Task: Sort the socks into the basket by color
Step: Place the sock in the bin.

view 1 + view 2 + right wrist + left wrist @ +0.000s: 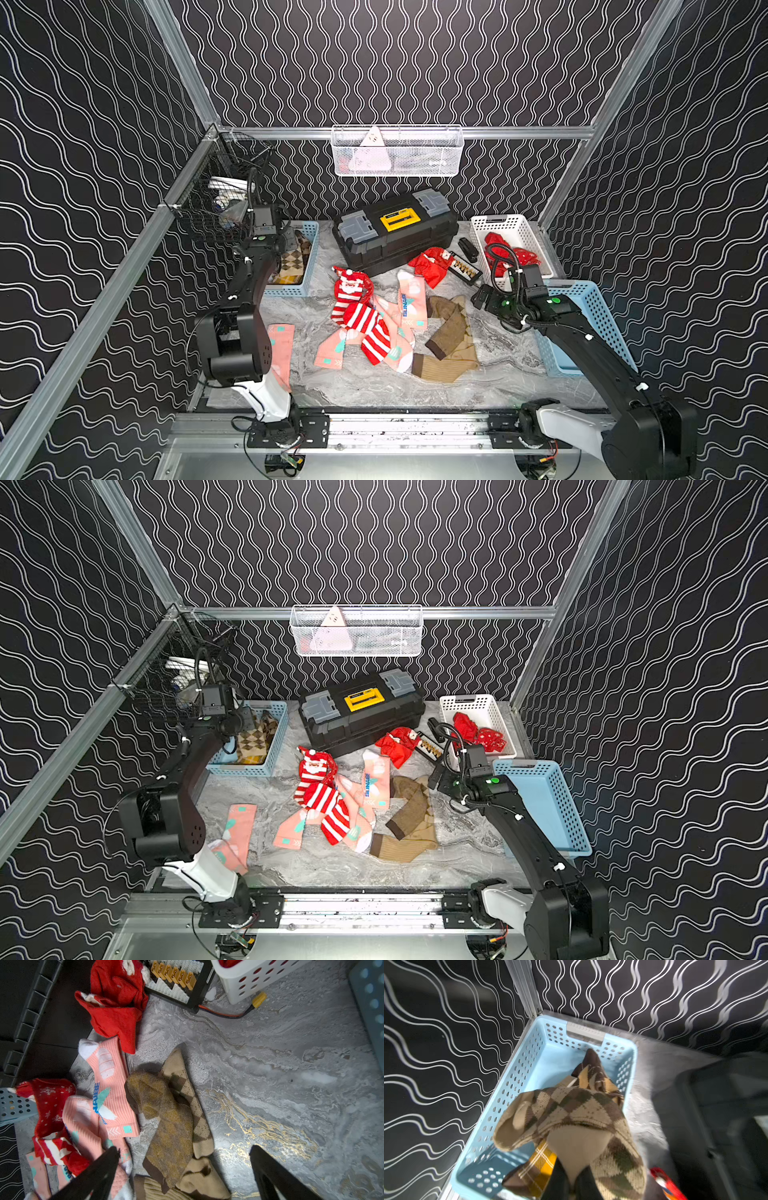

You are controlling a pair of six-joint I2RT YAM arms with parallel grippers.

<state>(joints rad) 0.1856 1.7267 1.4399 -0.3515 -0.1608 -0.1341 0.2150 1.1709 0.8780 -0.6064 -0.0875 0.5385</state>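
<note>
**Argyle sock held over the blue basket.**
We see the left gripper with jaws clamped on it; the right gripper with jaws wide above loose socks on the desk.

The left arm stretches forward along its own side with the wrist pitched down. The left gripper is pinched closed on a tan argyle sock that drapes from it. The right arm reaches forward and inward, and the right gripper angles down with its jaws spread wide, gripping nothing.
</note>
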